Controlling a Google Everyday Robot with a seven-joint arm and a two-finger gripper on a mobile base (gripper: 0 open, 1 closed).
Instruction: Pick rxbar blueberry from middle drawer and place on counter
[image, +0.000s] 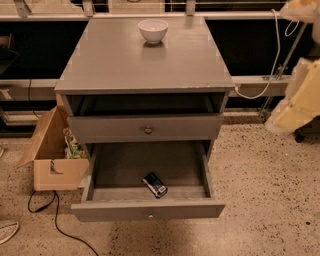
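The rxbar blueberry (154, 184), a small dark glossy bar with pale patches, lies flat inside the middle drawer (148, 210), near its front and slightly right of centre. That drawer is pulled fully out and has a tiny pale knob. The counter (135, 65) is the grey cabinet top. It carries only a white bowl (153, 30) at the back. My gripper (296, 99) shows as a pale yellowish shape at the right edge, to the right of the cabinet and well away from the drawer and the bar.
A grey drawer with a darker brass knob (148, 130) sits above the open one, slightly out. An open cardboard box (52, 150) stands on the speckled floor left of the cabinet, with a black cable (60, 225) near it. A white cable (260, 85) hangs at the right.
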